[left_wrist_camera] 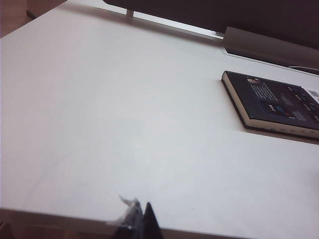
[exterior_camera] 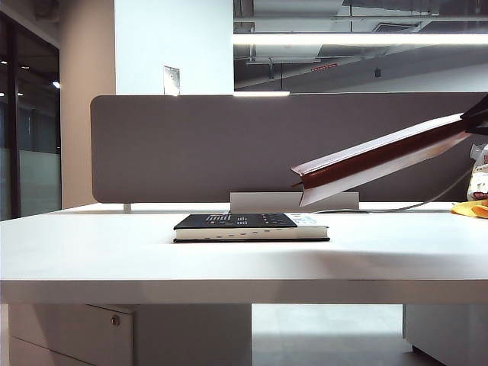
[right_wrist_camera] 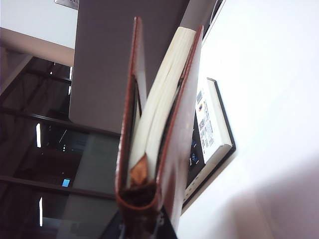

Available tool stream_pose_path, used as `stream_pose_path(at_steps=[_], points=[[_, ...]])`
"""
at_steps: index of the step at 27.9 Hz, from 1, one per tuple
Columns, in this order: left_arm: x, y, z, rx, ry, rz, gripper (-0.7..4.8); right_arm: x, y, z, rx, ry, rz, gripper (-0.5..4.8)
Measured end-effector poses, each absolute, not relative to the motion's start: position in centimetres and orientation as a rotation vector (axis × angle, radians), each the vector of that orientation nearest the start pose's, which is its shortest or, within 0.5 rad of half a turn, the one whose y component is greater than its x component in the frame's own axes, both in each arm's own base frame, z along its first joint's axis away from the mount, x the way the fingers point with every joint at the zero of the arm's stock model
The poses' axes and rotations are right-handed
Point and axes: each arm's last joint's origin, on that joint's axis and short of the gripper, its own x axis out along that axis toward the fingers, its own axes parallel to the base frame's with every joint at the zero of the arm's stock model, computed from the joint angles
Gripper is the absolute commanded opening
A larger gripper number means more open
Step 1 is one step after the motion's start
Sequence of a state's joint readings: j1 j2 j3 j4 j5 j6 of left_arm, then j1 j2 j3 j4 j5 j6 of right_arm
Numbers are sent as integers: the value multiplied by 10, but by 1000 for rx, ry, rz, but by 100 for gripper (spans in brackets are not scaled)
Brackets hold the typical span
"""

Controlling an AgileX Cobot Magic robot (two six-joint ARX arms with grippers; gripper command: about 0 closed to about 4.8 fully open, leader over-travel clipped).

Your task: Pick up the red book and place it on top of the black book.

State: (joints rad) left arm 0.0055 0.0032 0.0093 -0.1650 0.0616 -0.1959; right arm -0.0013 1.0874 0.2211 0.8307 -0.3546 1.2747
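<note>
The right gripper (right_wrist_camera: 142, 221) pinches the red book (exterior_camera: 381, 156) by one end, holding it tilted in the air above the black book (exterior_camera: 248, 226), which lies flat on the worktop (exterior_camera: 91, 252). The left gripper (left_wrist_camera: 137, 221) hangs low over the worktop's near edge, well apart from both books; its fingers seem pressed together, though little of them shows.

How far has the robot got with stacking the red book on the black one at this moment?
Done: the red book is off the table, held tilted in the air by the right gripper, which is shut on its spine end.
In hand: carrying it toward the black book; its low end hangs above that book's right end without touching.
Left: lowering, laying it flat on top, releasing.
The left gripper sits idle at the table's near edge.
</note>
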Motion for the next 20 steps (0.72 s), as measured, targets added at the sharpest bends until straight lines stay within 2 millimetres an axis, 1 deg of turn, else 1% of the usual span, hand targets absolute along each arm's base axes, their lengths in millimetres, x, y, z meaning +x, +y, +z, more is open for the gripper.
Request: stream_pose_path(at_steps=[7,10,14,17,20], points=[[96,-1,151,-201,164,-43,-6,203,10,178,1276,310,249,-1],[96,-1,151,-201,164,-43,-5,208,14,176,1277,342,253,-1],[96,-1,151,-201,164,-43,-6,220,23,179,1270,365,292,-1],[96,-1,151,-201,164,-43,-5,230,27,187,1264,342,325,-1],[96,-1,151,-201,163,-43,-6,235,28,193,1261,328,340,-1]])
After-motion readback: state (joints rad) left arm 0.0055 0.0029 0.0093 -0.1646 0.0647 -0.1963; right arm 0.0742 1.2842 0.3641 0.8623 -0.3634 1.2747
